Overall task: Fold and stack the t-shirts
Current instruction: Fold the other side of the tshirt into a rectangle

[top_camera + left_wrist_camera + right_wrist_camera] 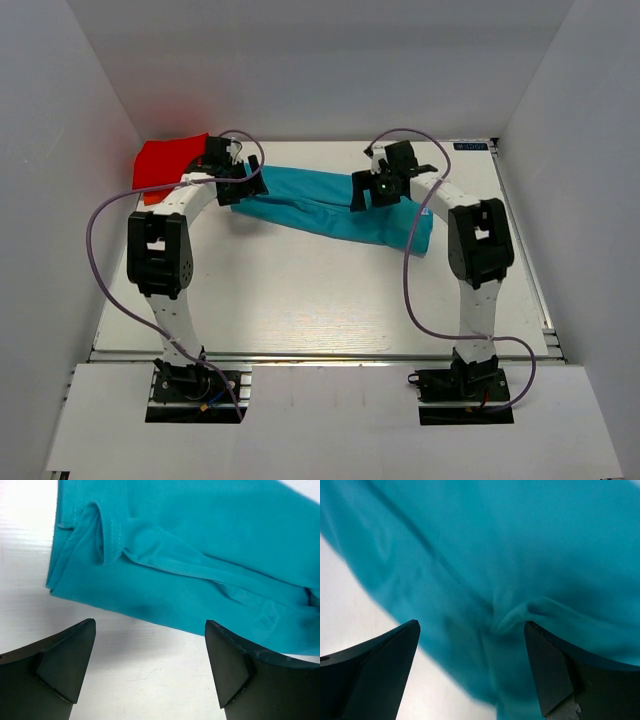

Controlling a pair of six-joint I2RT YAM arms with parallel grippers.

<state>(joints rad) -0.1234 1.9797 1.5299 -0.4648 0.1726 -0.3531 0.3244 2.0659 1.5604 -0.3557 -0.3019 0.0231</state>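
The teal t-shirt [330, 205] lies as a long folded band across the far middle of the table. The red t-shirt [165, 163] lies folded in the far left corner. My left gripper [243, 180] hovers open at the teal shirt's left end; in the left wrist view its jaws stand wide apart over bare table just short of the shirt's hem [190, 565]. My right gripper [372, 190] is open above the shirt's right half; in the right wrist view the teal cloth [510, 565] fills most of the frame, blurred, with nothing between the jaws.
White walls enclose the table on the left, back and right. Purple cables [100, 215] loop from both arms over the table. The table's near edge rail [320, 355] runs in front of the arm bases.
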